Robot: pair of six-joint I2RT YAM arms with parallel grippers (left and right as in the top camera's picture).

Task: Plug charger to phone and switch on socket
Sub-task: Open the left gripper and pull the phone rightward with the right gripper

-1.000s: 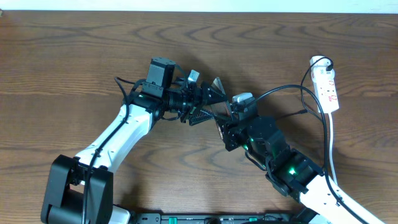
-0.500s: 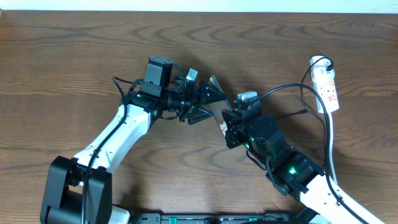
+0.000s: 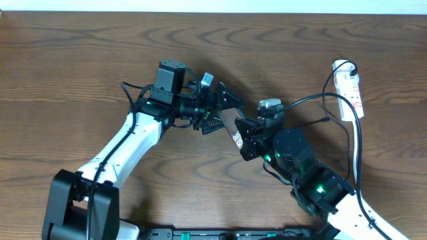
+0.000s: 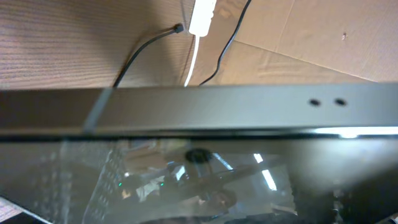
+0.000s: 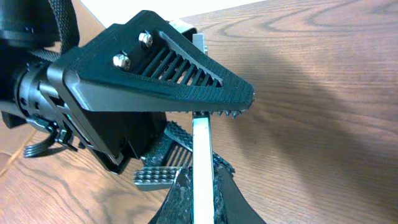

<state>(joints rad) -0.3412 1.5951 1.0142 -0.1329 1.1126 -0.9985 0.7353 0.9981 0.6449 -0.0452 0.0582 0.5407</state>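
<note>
The right gripper's jaws are clamped on the phone (image 3: 231, 123), with the left gripper (image 3: 223, 108) opening to release it over the middle of a dark wood-grain worktop (image 3: 80, 67). The socket (image 3: 351, 93) sits way off by the right edge, and the charger (image 4: 144, 51) cable lies loose beside it. There's a pale strip (image 3: 213, 5) along the far edge, and creased cardboard (image 4: 323, 43) shows in the left wrist view.

From overhead, the left gripper (image 3: 227, 112) and right gripper (image 3: 241, 138) cover most of the phone (image 3: 230, 125), and the end of the cable (image 3: 307, 98) is hidden at the right arm (image 3: 293, 150). The switch on the power strip (image 3: 351, 93) is too small to read; the left wrist view crops the strip at its top edge.
</note>
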